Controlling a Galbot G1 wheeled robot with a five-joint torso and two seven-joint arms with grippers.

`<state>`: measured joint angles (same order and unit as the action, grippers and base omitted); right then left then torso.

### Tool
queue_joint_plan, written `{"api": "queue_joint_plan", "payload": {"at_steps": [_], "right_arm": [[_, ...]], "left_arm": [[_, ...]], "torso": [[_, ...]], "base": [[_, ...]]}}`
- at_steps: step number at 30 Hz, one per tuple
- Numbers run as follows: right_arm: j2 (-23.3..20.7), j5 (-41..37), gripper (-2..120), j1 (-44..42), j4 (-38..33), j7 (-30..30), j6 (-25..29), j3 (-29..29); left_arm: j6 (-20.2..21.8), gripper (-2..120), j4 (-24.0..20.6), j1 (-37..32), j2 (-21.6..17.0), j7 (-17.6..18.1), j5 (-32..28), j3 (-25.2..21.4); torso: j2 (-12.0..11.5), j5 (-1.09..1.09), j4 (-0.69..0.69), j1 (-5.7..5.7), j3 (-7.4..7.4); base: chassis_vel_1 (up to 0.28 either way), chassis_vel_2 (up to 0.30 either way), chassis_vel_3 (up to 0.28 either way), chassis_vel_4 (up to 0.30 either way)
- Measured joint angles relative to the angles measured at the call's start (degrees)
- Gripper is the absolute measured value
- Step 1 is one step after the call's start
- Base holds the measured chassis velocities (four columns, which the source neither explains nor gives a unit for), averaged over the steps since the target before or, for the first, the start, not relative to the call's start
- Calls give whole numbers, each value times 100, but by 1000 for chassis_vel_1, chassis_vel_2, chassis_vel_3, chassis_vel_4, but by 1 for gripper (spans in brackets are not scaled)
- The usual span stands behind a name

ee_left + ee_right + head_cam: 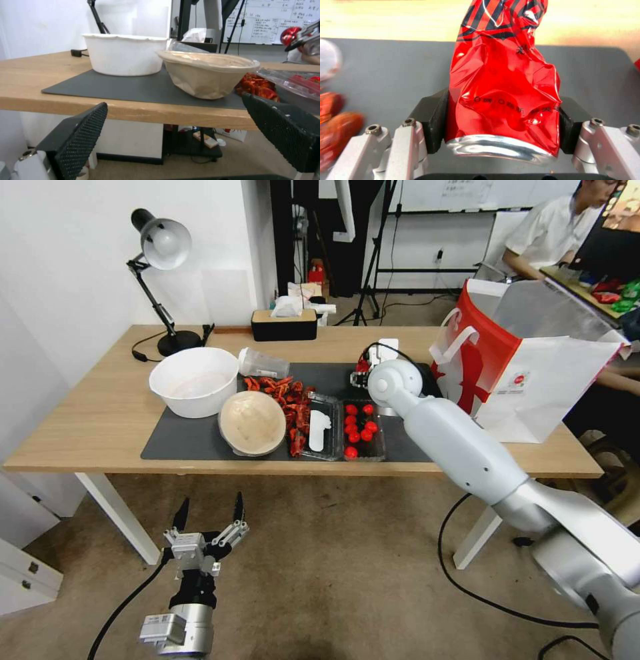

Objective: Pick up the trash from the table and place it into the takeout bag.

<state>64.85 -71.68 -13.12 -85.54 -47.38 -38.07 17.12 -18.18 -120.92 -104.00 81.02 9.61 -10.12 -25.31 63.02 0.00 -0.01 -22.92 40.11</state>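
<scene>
Across the room before us stands the table (pixel 100 420), with its grey mat (pixel 187 443) running along the near edge. At the right end the takeout bag (pixel 533 380) stands upright with its mouth open. Our right arm (pixel 460 447) reaches over the mat beside the bag. On the mat's left sit the white bowl (pixel 193 380) and, just nearer and to its right, the beige dish (pixel 252 423), tilted. Red scraps (pixel 283 400) lie between the dish and the clear trays of tomatoes (pixel 360 430); a clear cup (pixel 263 363) lies on its side behind the dish.

From our head we see little of the right gripper (pixel 361 375) beyond a red glint at the mat's far edge. Our right wrist shows it plainly: both black pads (pixel 431 122) clamp the crumpled red can (pixel 503 100) above the mat.

Our left gripper (pixel 208 517) is held level, in front of the table and a little above its top, fingers (pixel 80 135) spread wide and empty. Our left wrist looks level at the dish and bowl.
</scene>
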Motion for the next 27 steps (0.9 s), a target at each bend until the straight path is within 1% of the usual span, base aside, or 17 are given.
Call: {"api": "queue_joint_plan", "payload": {"at_steps": [1,2,3,5,6,8,9,10,11,14,17,18,21,22,24,25,27], "right_arm": [[-50,21,61,-34,-116,17,1,2],[-216,232,61,-188,-515,150,40,4],[-216,232,61,-188,-515,150,40,4],[-458,1000,61,-492,-1000,603,345,-55],[-458,1000,61,-492,-1000,603,345,-55],[-670,1761,61,-749,-1317,1041,742,-245],[-670,1761,61,-749,-1317,1041,742,-245],[-785,2078,61,-857,-1474,1181,986,-402],[-785,2078,61,-857,-1474,1181,986,-402],[-1019,2329,61,-972,-1741,1283,1318,-718],[-1365,2660,61,-1148,-2035,1429,1698,-1156],[-1365,2660,61,-1148,-2035,1429,1698,-1156],[-1662,2849,61,-1312,-2241,1432,1827,-1646],[-1662,2849,61,-1312,-2241,1432,1827,-1646],[-1894,3086,61,-1501,-2356,1446,1893,-2165],[-1894,3086,61,-1501,-2356,1446,1893,-2165],[-2068,3112,61,-1719,-2396,1423,1852,-2628]], "left_arm": [[1,100,0,0,0,1,0,-3],[1,100,0,-3,0,5,3,-17],[1,100,0,-3,0,5,3,-17],[0,100,1,-14,6,10,7,-35],[0,100,1,-14,6,10,7,-35],[-2,100,-19,-32,15,12,12,-43],[-2,100,-19,-32,15,12,12,-43],[-3,100,-21,-41,18,13,15,-51],[-3,100,-21,-41,18,13,15,-51],[-6,100,-29,-60,27,14,28,-55],[-9,100,-33,-81,35,64,72,-55],[-9,100,-33,-81,35,64,72,-55],[-9,100,-33,-78,39,84,95,-43],[-9,100,-33,-78,39,84,95,-43],[-9,100,-33,-64,64,87,135,-3],[-9,100,-33,-64,64,87,135,-3],[-9,100,-33,-62,101,88,171,54]], "torso": [[0,1,0,0,0],[0,2,0,0,0],[0,2,0,0,0],[0,2,1,0,0],[0,2,1,0,0],[0,2,-1,0,0],[0,2,-1,0,0],[0,2,0,0,-1],[0,2,0,0,-1],[0,1,1,0,0],[1,2,1,0,0],[1,2,1,0,0],[1,3,1,0,-1],[1,3,1,0,-1],[1,1,1,0,-1],[1,1,1,0,-1],[1,2,-1,1,-1]], "base": [[0,0,0,0],[0,0,0,0],[0,0,0,0],[0,0,0,0],[0,0,0,0],[0,0,0,0],[0,0,0,0],[0,0,0,0],[0,0,0,0],[0,0,0,0],[0,0,0,0],[0,0,0,0],[0,0,0,0],[0,0,0,0],[0,0,0,0],[0,0,0,0],[0,0,0,0]]}}
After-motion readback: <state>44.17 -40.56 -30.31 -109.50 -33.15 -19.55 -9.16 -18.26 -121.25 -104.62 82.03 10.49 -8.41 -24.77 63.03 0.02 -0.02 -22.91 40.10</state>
